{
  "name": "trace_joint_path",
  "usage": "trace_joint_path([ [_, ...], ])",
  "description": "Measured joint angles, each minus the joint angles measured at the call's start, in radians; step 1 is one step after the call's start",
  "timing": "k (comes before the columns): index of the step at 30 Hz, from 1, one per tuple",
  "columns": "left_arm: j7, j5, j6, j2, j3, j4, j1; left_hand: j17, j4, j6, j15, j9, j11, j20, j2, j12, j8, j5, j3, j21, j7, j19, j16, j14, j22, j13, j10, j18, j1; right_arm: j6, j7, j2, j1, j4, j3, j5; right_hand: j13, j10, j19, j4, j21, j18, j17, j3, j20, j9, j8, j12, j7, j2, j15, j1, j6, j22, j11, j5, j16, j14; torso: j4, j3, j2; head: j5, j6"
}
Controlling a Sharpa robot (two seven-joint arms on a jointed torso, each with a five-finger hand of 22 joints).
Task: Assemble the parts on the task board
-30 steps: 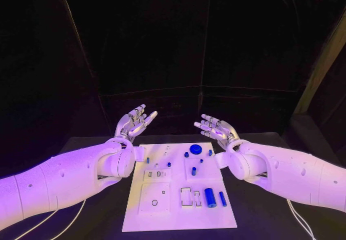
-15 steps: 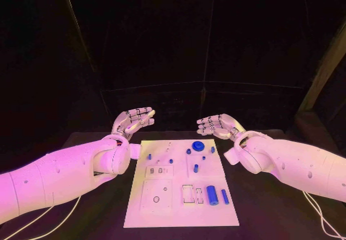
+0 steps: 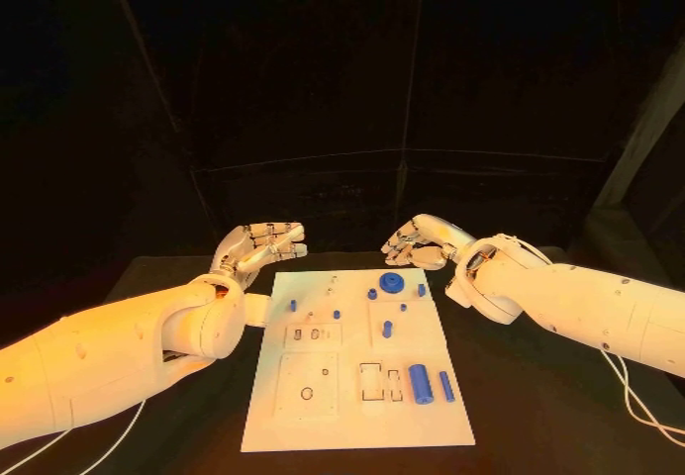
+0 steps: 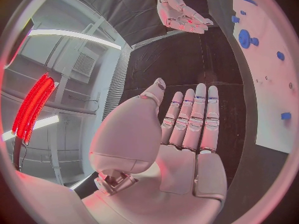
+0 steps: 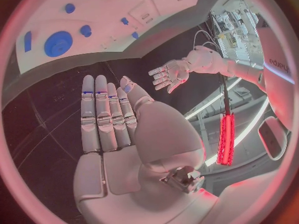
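Note:
The white task board point(image 3: 322, 396) lies in the middle of the black table. On it are a round blue disc point(image 3: 390, 283) near the far edge, several small blue pegs such as one point(image 3: 387, 330) mid-board, and a thick blue cylinder point(image 3: 420, 381) beside a thin blue bar point(image 3: 445, 386) at the near right. My left hand point(image 3: 261, 245) hovers past the board's far left corner and holds nothing. My right hand point(image 3: 422, 242) hovers past the far right corner, also empty. In the wrist views the left hand point(image 4: 187, 124) and right hand point(image 5: 109, 114) have straight fingers lying side by side.
The board point(image 4: 274, 99) and the disc point(image 4: 244, 37) appear beside the left hand, with the right hand point(image 4: 181, 12) beyond. The board point(image 5: 93, 15) and the disc point(image 5: 58, 43) lie ahead of the right hand, with the left hand point(image 5: 167, 75) across. Cables trail at the table's sides.
Both hands have gone from spread fingers to fingers drawn together and turned toward each other. The board's parts have not moved.

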Motion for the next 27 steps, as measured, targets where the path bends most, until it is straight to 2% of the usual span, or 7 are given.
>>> trace_joint_path([
  [4,0.000,0.000,0.021,-0.023,0.000,0.039,0.003,0.004,-0.006,0.014,-0.006,-0.003,-0.005,-0.006,0.000,0.000,0.000,0.000,0.000,0.000,-0.003,0.018,0.000,0.018,-0.004,0.000,0.019,0.000,0.000,0.009,-0.057,0.000,0.010,0.014,0.000,-0.139,0.001,0.029,0.042,0.003,0.067,0.000,0.033,0.008,-0.020,0.000,-0.005,-0.015,-0.010,-0.005,-0.022,-0.005,0.017,0.037,-0.016,-0.009,0.031,0.076,0.0047,-0.0045,0.017,-0.010,0.000],
  [6,0.001,0.000,0.031,-0.035,0.000,0.058,0.005,0.005,-0.009,0.017,-0.006,-0.003,-0.005,-0.005,0.000,0.000,0.000,0.000,0.003,-0.006,0.001,0.020,0.000,0.018,-0.005,0.000,0.019,0.000,0.000,0.018,-0.085,0.000,0.014,0.022,0.001,-0.201,0.001,0.046,0.096,0.011,0.162,0.000,0.089,0.017,-0.048,-0.003,-0.029,-0.042,-0.018,-0.032,-0.048,-0.032,0.025,0.090,-0.025,-0.021,0.082,0.178,0.0081,-0.0067,0.027,-0.012,0.001],
  [7,0.001,0.000,0.035,-0.040,0.000,0.066,0.007,0.006,-0.010,0.017,-0.008,-0.003,-0.008,-0.008,0.000,0.000,0.000,0.000,0.004,-0.007,0.001,0.023,0.000,0.020,-0.005,0.000,0.022,0.000,0.000,0.023,-0.096,0.000,0.015,0.025,0.001,-0.225,0.001,0.045,0.105,0.012,0.183,0.000,0.103,0.018,-0.051,-0.005,-0.036,-0.049,-0.020,-0.040,-0.052,-0.040,0.022,0.101,-0.025,-0.024,0.093,0.197,0.0097,-0.0076,0.030,-0.014,0.001],
  [11,0.006,0.000,0.050,-0.060,0.000,0.097,0.025,0.006,-0.012,0.020,-0.009,-0.004,-0.009,-0.009,0.004,0.000,0.000,0.000,0.001,-0.007,-0.003,0.023,0.000,0.021,-0.007,0.000,0.023,0.000,0.004,0.049,-0.140,0.008,0.018,0.026,0.001,-0.310,0.001,0.003,0.110,0.012,0.219,0.000,0.133,0.026,-0.056,-0.006,-0.054,-0.050,-0.023,-0.058,-0.055,-0.045,-0.003,0.122,-0.025,-0.019,0.107,0.211,0.0181,-0.0120,0.045,-0.017,0.003],
  [16,0.011,0.000,0.063,-0.070,0.001,0.122,0.039,0.005,-0.013,0.020,-0.009,-0.004,-0.009,-0.009,0.004,0.000,0.000,0.000,0.001,-0.007,-0.003,0.023,0.000,0.021,-0.007,0.000,0.023,0.000,0.004,0.091,-0.185,0.029,0.020,0.015,0.001,-0.381,0.001,-0.047,0.101,0.011,0.260,0.000,0.171,0.050,-0.058,-0.006,-0.054,-0.050,-0.028,-0.074,-0.055,-0.045,-0.029,0.148,-0.020,0.034,0.127,0.211,0.0267,-0.0144,0.060,-0.018,0.002],
  [23,0.012,0.000,0.077,-0.066,0.001,0.130,0.043,0.006,-0.012,0.020,-0.009,-0.006,-0.005,-0.009,0.004,0.000,0.000,0.000,0.001,-0.014,-0.003,0.030,-0.005,0.021,-0.010,-0.001,0.026,0.000,0.004,0.149,-0.228,0.053,0.020,-0.012,0.002,-0.439,0.002,-0.061,0.101,0.029,0.316,0.000,0.232,0.068,-0.058,-0.004,-0.054,-0.045,-0.032,-0.088,-0.055,-0.051,-0.041,0.180,-0.020,-0.015,0.185,0.211,0.0383,-0.0184,0.081,-0.025,0.007],
  [27,0.012,0.000,0.084,-0.062,0.000,0.127,0.044,0.006,-0.012,0.020,-0.009,-0.006,-0.005,-0.009,0.004,0.000,0.000,0.000,0.001,-0.014,-0.003,0.030,-0.005,0.021,-0.010,-0.001,0.026,0.000,0.004,0.171,-0.240,0.062,0.020,-0.023,0.002,-0.454,0.002,-0.064,0.102,0.042,0.349,0.000,0.273,0.082,-0.059,-0.003,-0.054,-0.044,-0.033,-0.088,-0.055,-0.051,-0.041,0.199,-0.023,-0.015,0.229,0.211,0.0421,-0.0196,0.090,-0.026,0.008],
])
